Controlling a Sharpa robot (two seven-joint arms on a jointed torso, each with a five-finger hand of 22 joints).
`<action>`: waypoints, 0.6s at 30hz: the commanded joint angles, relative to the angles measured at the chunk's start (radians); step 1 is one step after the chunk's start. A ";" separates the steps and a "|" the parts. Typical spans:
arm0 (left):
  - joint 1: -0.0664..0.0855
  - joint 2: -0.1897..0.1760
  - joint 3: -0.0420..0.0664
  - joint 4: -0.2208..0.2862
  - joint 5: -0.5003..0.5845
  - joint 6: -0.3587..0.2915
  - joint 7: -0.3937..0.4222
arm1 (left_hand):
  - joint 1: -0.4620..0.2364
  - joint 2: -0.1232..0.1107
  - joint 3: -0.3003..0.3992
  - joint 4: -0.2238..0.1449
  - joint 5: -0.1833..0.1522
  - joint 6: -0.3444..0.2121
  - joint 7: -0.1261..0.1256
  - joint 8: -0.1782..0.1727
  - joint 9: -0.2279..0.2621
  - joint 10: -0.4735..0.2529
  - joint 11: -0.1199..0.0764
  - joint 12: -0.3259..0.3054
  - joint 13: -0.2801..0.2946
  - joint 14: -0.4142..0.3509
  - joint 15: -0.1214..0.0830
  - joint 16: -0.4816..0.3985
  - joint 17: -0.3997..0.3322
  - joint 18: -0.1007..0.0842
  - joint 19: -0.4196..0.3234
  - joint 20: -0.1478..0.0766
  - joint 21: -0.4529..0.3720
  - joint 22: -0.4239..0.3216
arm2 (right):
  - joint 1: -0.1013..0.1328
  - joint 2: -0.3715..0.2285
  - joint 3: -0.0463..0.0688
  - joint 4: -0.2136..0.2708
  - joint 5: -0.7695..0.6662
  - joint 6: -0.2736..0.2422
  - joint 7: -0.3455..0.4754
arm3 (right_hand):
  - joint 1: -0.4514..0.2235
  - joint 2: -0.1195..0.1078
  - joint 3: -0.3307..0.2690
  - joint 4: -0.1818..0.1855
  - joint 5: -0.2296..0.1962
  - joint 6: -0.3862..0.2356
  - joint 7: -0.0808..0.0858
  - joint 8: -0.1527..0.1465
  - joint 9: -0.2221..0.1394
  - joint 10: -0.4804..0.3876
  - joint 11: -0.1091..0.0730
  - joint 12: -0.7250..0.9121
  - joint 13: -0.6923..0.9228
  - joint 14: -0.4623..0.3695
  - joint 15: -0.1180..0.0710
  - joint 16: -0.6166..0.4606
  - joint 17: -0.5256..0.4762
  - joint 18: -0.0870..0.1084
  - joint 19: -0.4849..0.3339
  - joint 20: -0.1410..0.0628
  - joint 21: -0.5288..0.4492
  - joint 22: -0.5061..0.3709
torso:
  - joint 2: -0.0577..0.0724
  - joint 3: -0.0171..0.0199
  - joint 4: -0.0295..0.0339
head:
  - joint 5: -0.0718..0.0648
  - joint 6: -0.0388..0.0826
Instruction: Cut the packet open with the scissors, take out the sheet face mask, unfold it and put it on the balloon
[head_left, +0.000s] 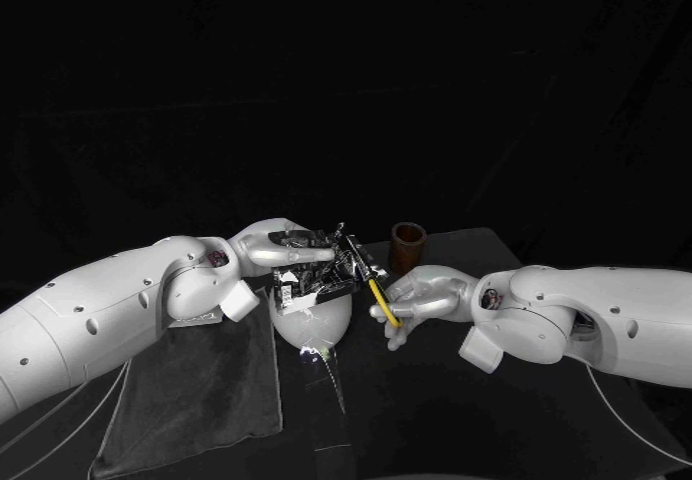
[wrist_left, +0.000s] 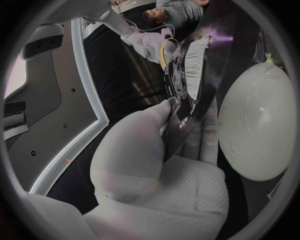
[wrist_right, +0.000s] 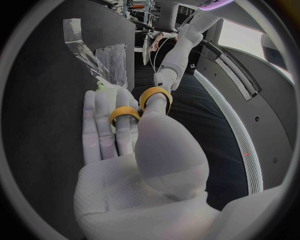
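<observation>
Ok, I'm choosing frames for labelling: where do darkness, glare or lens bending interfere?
Head view: dark all round, with glints on the packet. Left wrist view: the fisheye bows edges, and there is a soft sheen on the balloon. Right wrist view: the same bowing, with the scissors evenly lit.

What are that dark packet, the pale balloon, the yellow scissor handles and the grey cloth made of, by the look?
The packet looks like glossy foil or plastic film: it shines and carries print. The balloon seems thin rubber, smooth with soft highlights. The scissors have yellow handles, probably matt plastic. The cloth looks like dull woven fabric, lying limp.
</observation>
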 joint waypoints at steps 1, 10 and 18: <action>0.000 0.004 0.000 0.007 -0.003 0.020 0.015 | -0.001 0.009 0.019 -0.024 0.003 0.004 -0.001 0.005 0.014 0.004 -0.002 0.006 0.001 0.000 -0.006 0.005 0.001 0.008 -0.004 -0.006 0.005 0.002 | 0.001 -0.001 0.002 0.001 0.003 0.019 0.023 | -0.008 -0.005 -0.025 0.000 -0.002 -0.040 0.028 -0.048 -0.017 -0.054 0.027 0.038 0.063 -0.026 0.004 -0.038 -0.013 0.001 -0.031 0.018 -0.016 -0.006 | 0.001 0.0003 -0.0002 | 0.000 0.000; 0.000 0.003 0.000 0.011 -0.044 -0.013 0.037 | -0.002 0.009 0.019 -0.025 0.004 0.004 -0.001 0.005 0.015 0.004 -0.002 0.006 0.002 0.000 -0.006 0.005 0.001 0.008 -0.005 -0.006 0.006 0.002 | 0.001 -0.004 0.002 0.008 0.023 0.035 0.039 | -0.024 -0.029 -0.024 -0.001 -0.003 -0.230 0.130 -0.253 -0.150 -0.277 0.133 -0.176 -0.074 -0.190 0.094 -0.213 -0.104 -0.012 -0.125 0.081 -0.075 -0.034 | 0.000 -0.0003 -0.0001 | -0.001 0.001; 0.000 0.001 0.000 0.020 -0.120 -0.038 0.063 | -0.001 0.009 0.019 -0.026 0.004 0.004 -0.001 0.005 0.015 0.004 -0.003 0.006 0.002 -0.001 -0.006 0.005 0.002 0.008 -0.006 -0.006 0.007 0.003 | 0.002 -0.008 0.002 0.006 0.030 0.032 0.043 | -0.017 -0.024 -0.024 -0.003 -0.004 -0.152 0.131 -0.256 -0.202 -0.225 0.130 -0.192 -0.123 -0.167 0.093 -0.239 -0.136 0.004 -0.126 0.095 -0.080 -0.039 | 0.000 0.0000 0.0005 | 0.000 0.001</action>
